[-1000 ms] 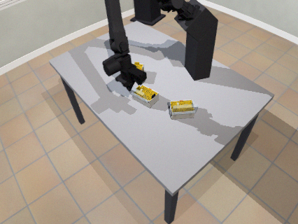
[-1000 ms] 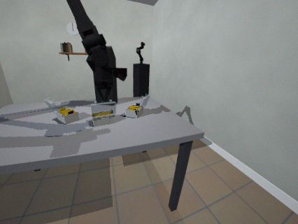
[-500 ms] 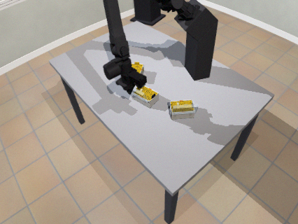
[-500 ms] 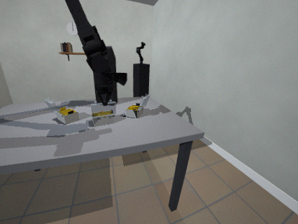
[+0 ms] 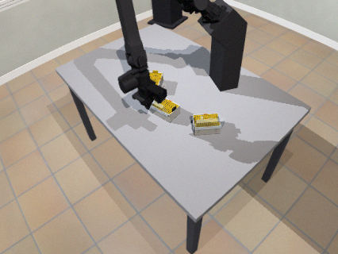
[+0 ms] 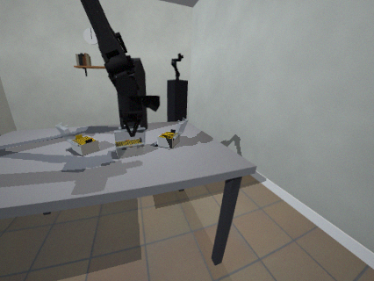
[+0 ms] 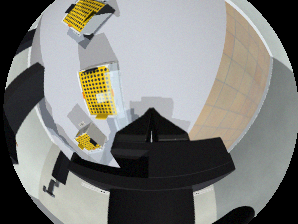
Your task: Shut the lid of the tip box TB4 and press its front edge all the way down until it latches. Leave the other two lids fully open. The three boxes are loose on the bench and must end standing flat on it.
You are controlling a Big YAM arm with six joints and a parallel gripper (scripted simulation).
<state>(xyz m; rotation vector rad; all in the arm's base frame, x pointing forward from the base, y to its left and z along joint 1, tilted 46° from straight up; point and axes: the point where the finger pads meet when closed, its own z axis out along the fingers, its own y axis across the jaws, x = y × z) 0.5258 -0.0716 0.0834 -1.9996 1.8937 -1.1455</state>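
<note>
Three white tip boxes with yellow tip racks stand on the grey bench; I cannot read their labels. In the top view the far box (image 5: 157, 77) is partly hidden by the arm, the middle box (image 5: 167, 108) lies just right of my gripper, and the near box (image 5: 206, 122) stands apart to the right. My gripper (image 5: 151, 102) is shut and empty, its tip down at the middle box's rear edge (image 6: 131, 131). That box's clear lid (image 6: 129, 145) stands wide open. In the wrist view the shut fingers (image 7: 154, 131) sit beside the middle box (image 7: 100, 91).
A tall black column (image 5: 226, 48) stands on the back of the bench. The arm's base (image 5: 168, 12) is at the far edge. The outer boxes (image 6: 83, 144) (image 6: 169, 138) flank the middle one with lids open. Bench edges lie near on the front and right.
</note>
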